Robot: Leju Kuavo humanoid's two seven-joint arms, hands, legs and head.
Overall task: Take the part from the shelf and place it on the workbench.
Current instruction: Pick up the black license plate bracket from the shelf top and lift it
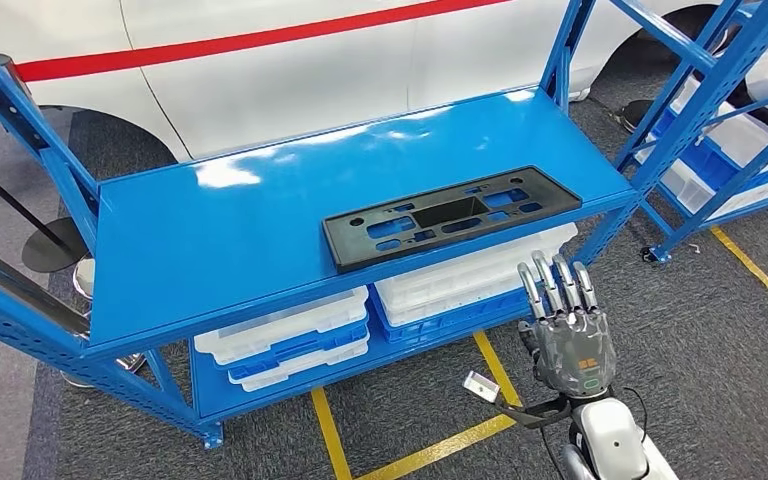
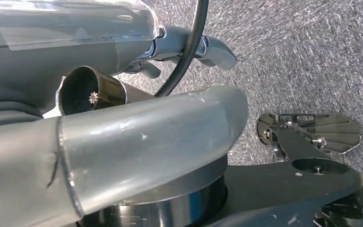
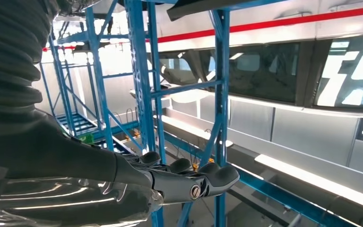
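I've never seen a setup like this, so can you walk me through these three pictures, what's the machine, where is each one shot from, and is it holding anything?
This is a humanoid robot with two arms and many-fingered hands. The wide picture comes from its head, looking down at a blue shelf. On the shelf lies a flat black part with cut-outs, which the robot is meant to move to a workbench. Below it sit white trays. The right hand is raised in front of the shelf, fingers straight, holding nothing. The other two pictures come from cameras at the wrists. The right one looks past its hand at blue racking. The left one shows the left hand over grey carpet, holding nothing.

flat black slotted part (image 1: 451, 215) on blue shelf (image 1: 240, 240), seemingly plastic
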